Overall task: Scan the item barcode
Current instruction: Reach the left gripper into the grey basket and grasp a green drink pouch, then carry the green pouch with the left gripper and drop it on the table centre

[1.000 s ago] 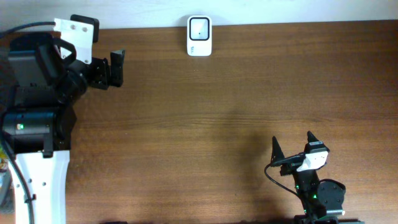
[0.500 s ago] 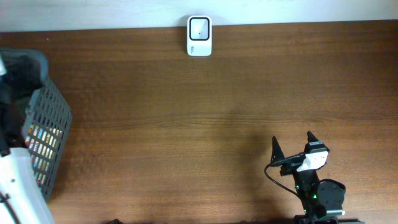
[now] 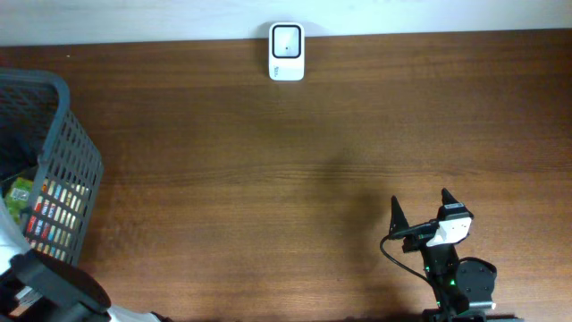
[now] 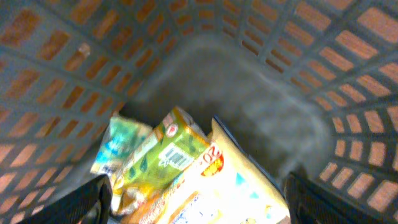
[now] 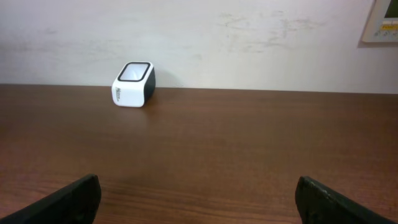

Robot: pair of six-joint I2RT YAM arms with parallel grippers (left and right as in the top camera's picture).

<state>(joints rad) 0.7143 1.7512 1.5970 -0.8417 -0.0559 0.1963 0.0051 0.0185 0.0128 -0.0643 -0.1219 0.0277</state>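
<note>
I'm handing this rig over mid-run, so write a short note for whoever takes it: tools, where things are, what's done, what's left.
Left tool: open, holding nothing, above the packets in the grey basket.
Right tool: open, empty, at the front of the table, facing the scanner.
Items: a green carton, barcode label up, and a yellow packet lie in the basket.
Done: nothing picked, nothing scanned.
Left: grasp one item, carry it to the scanner at the far edge, show its barcode.

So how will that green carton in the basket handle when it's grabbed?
The green carton looks boxy, so it is probably stiff enough to pinch. It lies tilted against a yellow bag, so it may slide or shift when touched.
</note>
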